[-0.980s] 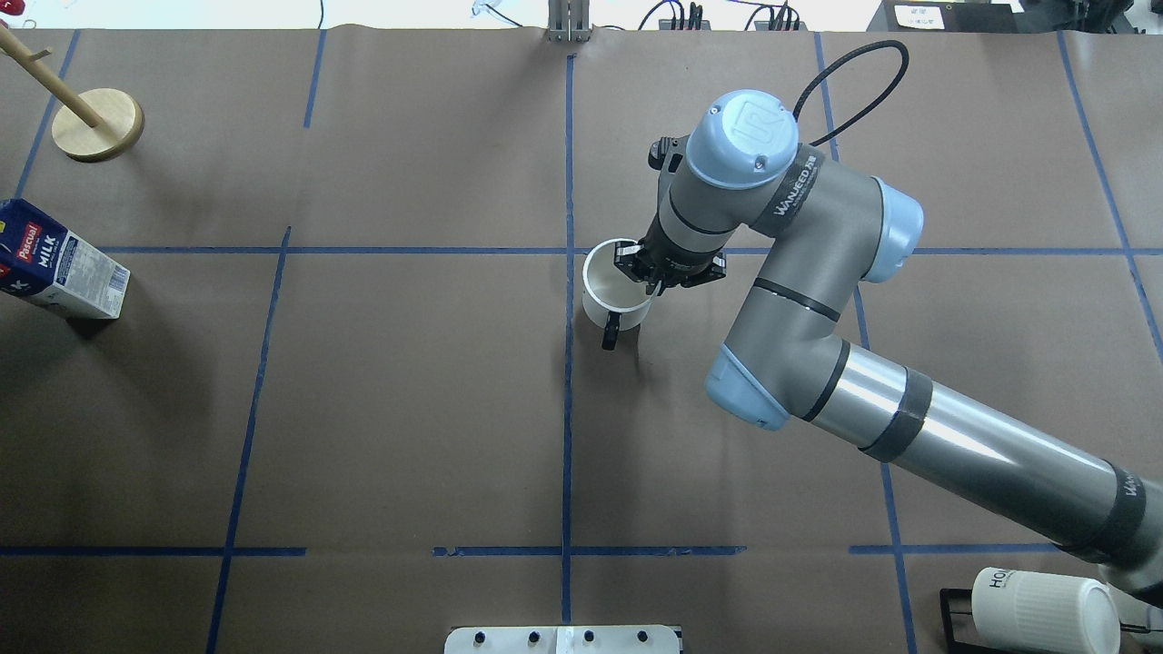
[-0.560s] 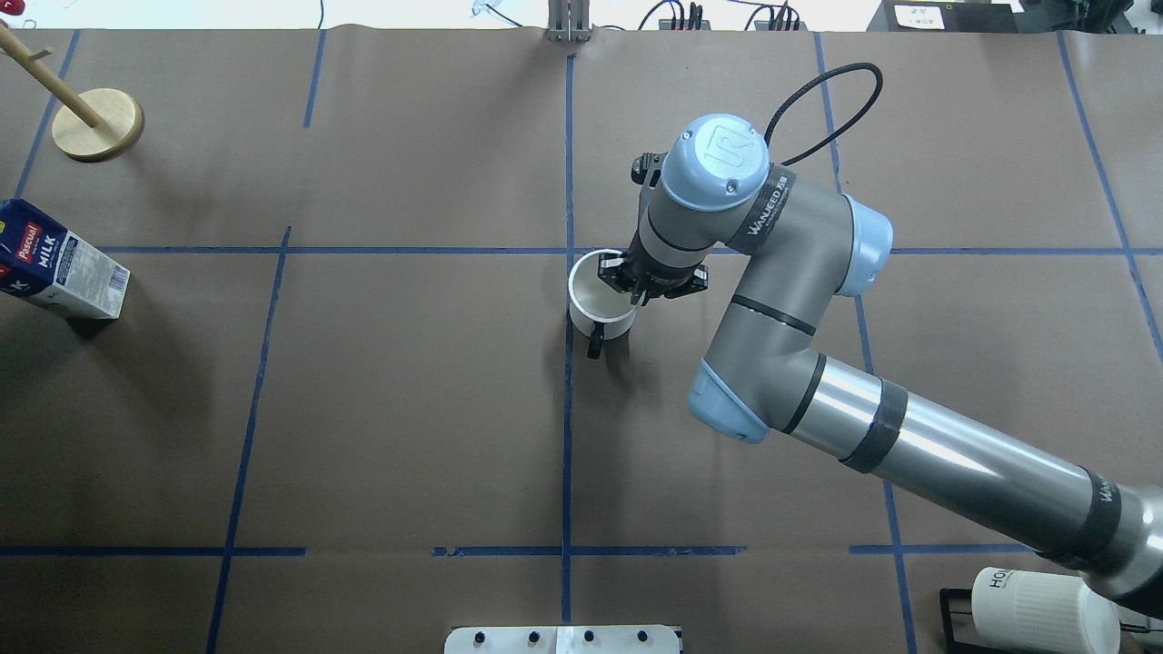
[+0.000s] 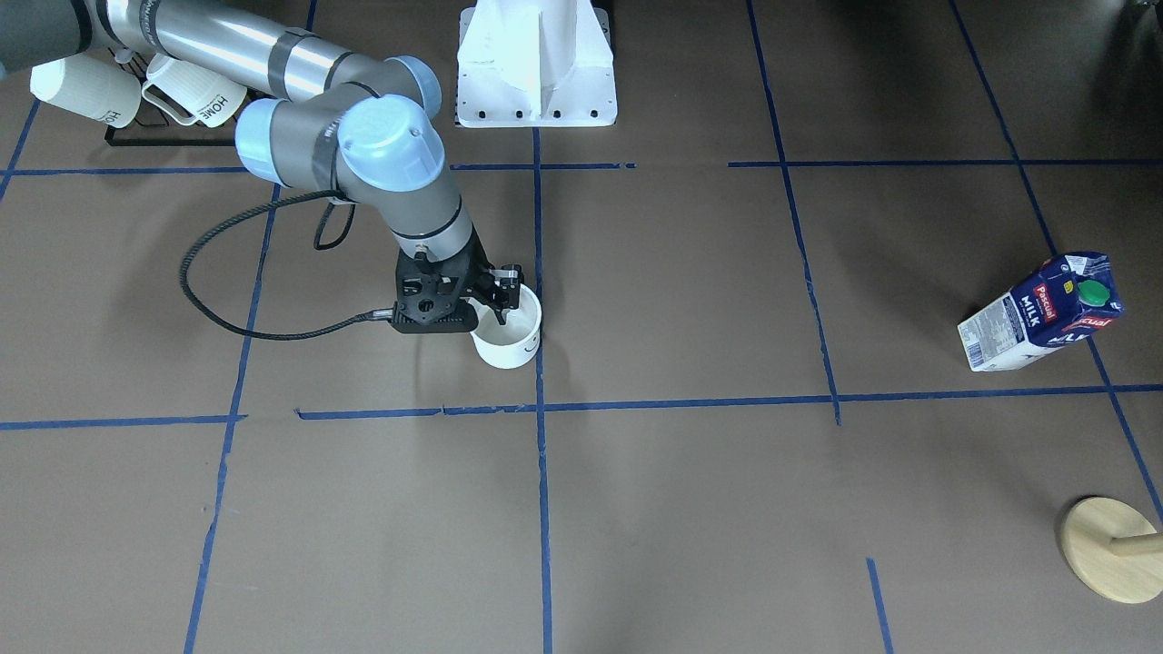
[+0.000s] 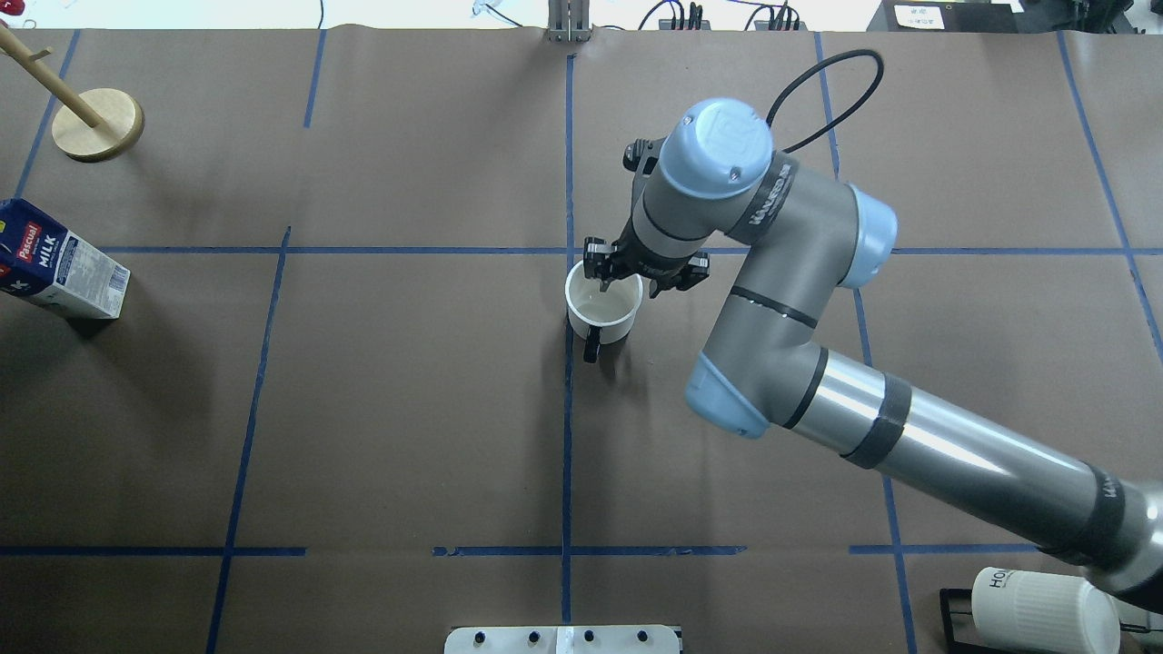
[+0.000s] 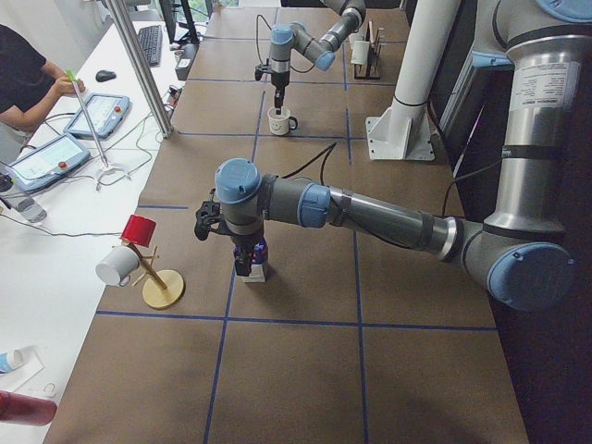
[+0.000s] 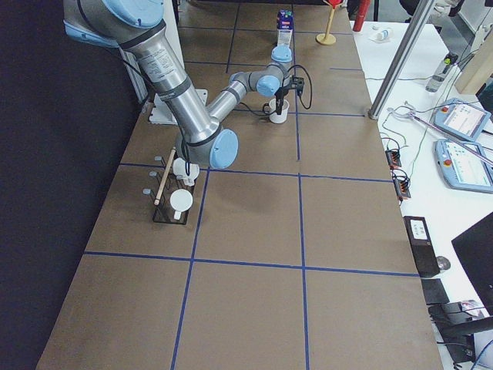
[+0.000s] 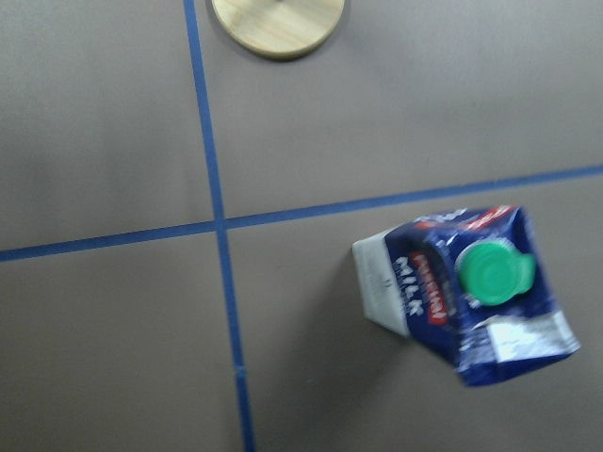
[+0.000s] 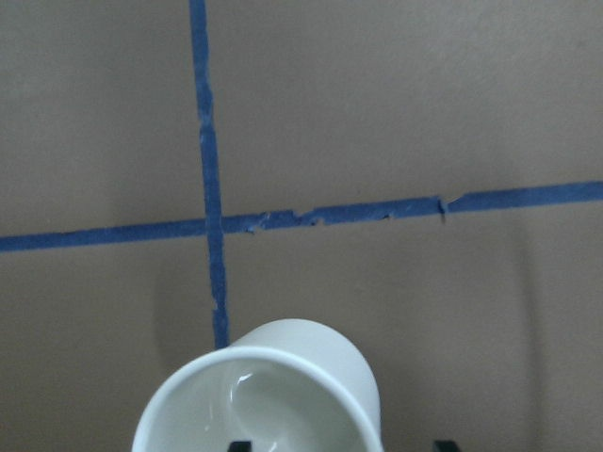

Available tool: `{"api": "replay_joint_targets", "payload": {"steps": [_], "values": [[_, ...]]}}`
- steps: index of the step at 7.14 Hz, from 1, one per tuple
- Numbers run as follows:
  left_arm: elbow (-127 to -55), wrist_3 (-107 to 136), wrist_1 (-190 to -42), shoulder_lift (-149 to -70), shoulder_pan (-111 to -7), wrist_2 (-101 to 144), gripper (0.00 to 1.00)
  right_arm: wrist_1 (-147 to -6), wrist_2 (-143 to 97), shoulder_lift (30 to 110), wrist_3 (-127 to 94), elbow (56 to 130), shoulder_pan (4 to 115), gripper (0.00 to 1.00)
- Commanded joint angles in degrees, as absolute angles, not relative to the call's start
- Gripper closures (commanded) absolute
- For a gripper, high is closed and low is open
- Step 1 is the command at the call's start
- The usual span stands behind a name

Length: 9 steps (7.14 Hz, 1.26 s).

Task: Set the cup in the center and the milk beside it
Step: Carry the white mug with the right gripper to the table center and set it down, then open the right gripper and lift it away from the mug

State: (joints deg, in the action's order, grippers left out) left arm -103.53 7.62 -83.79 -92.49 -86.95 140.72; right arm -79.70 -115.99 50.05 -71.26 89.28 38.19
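The white cup [image 4: 603, 311] stands upright on the table by the centre tape cross, its dark handle toward the robot. It also shows in the front view [image 3: 507, 346] and the right wrist view [image 8: 316, 358]. My right gripper [image 4: 630, 283] is open just above it. One finger hangs inside the cup and the other outside its wall, neither touching. The dark-blue milk carton [image 4: 60, 263] stands at the table's far left, also seen in the left wrist view [image 7: 462, 301]. My left gripper [image 5: 243, 262] hovers open over the milk.
A wooden mug tree base [image 4: 98, 124] stands beyond the milk, holding a red and a white cup in the left side view [image 5: 139, 231]. Ribbed HOME mugs [image 3: 86, 89] lie on a black rack near the robot's right. The white robot base [image 3: 536, 64] is behind the centre.
My right gripper moved the cup a little left to the centre line. Its jaws then spread and let go of the rim. The milk has not moved.
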Motion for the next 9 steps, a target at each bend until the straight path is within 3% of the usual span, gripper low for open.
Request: {"api": "replay_joint_targets", "payload": {"steps": [1, 3, 9], "values": [[-101.88, 13.86, -83.94, -95.78, -82.02, 140.63, 0.00, -79.46, -126.33, 59.61, -65.88, 96.90, 47.32, 0.00], [-100.99, 15.55, -84.02, -97.20, -77.89, 140.45, 0.00, -79.28, -126.39, 67.66, -56.88, 101.68, 48.69, 0.00], [-93.08, 15.73, -89.03, -99.40, -72.96, 137.11, 0.00, -79.19, -125.86, 67.94, -57.04, 101.08, 47.99, 0.00]]}}
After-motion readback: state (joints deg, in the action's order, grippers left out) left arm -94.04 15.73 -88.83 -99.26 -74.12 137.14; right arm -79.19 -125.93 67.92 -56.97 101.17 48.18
